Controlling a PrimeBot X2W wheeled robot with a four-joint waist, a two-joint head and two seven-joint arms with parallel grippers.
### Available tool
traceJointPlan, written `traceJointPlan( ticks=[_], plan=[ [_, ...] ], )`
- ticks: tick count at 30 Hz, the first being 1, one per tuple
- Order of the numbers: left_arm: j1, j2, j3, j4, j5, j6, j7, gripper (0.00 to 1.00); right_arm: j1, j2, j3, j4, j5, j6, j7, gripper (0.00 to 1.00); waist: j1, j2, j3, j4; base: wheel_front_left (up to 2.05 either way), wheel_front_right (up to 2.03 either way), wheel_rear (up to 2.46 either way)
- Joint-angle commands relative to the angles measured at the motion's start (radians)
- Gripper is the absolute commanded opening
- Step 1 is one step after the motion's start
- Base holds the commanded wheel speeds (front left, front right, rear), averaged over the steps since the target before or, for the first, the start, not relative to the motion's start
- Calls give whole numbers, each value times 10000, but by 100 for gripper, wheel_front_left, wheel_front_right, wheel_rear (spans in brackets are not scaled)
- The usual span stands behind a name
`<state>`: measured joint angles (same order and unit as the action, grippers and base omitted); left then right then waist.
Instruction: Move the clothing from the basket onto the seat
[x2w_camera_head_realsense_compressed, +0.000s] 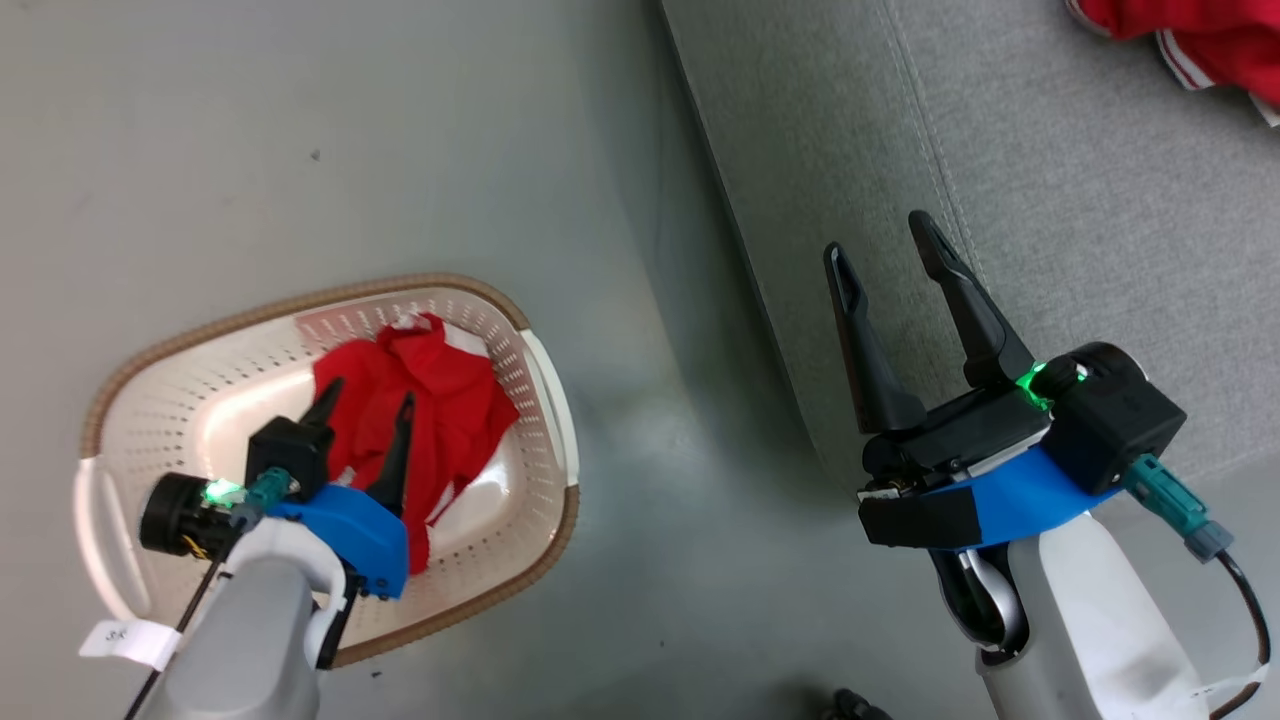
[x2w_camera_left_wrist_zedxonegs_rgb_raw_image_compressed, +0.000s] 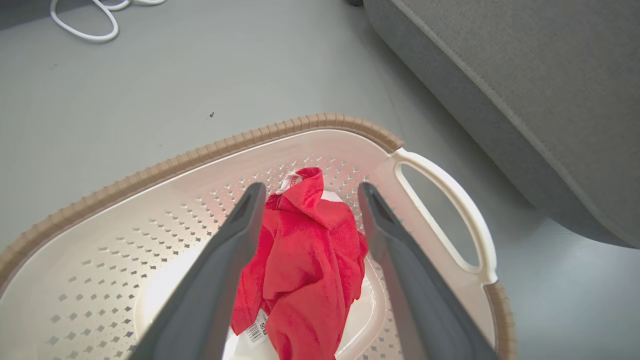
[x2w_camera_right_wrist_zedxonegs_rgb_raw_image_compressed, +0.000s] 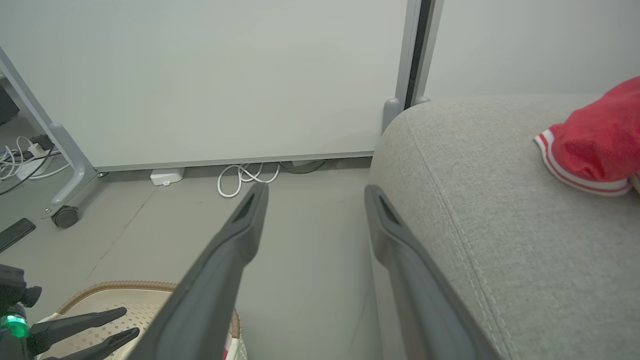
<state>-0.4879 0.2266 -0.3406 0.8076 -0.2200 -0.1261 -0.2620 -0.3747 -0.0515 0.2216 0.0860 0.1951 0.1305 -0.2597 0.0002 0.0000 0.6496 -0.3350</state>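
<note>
Inside basket (x2w_camera_left_wrist_zedxonegs_rgb_raw_image_compressed: 320, 131): crumpled red garment (x2w_camera_left_wrist_zedxonegs_rgb_raw_image_compressed: 305, 260), lying loose.

Glossy plastic basket (x2w_camera_left_wrist_zedxonegs_rgb_raw_image_compressed: 125, 260) — soft red cloth (x2w_camera_left_wrist_zedxonegs_rgb_raw_image_compressed: 305, 255)

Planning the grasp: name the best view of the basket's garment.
Left wrist view: garment close, between open fingers. Head view: partly behind the left gripper. Right wrist view: barely a red sliver.

Soft, even light — floor (x2w_camera_head_realsense_compressed: 650, 450) glaring faintly, shadows falling weak; wrist views bowing at the edges.
</note>
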Motion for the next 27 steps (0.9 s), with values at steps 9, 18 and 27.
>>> traceJointPlan(
  ticks=[9, 18, 27],
  plan=[
    [-1120, 427, -433, 1287, 524, 187, 211, 100, -361, 20, 153, -713, 587, 5, -59, 100, -2, 0, 1686, -846, 0, 0, 0],
    [-1698, 565, -588, 2256, 655, 498, 556, 100, 0, 18, 136, -1030, 902, 5, -60, 100, -2, 0, 2187, -1138, 0, 0, 0],
    [-2188, 392, -639, 3232, 560, 875, 946, 39, 310, 17, -109, -1268, 811, 5, -61, 100, -2, 0, 2287, -1088, 0, 0, 0]
  ],
)
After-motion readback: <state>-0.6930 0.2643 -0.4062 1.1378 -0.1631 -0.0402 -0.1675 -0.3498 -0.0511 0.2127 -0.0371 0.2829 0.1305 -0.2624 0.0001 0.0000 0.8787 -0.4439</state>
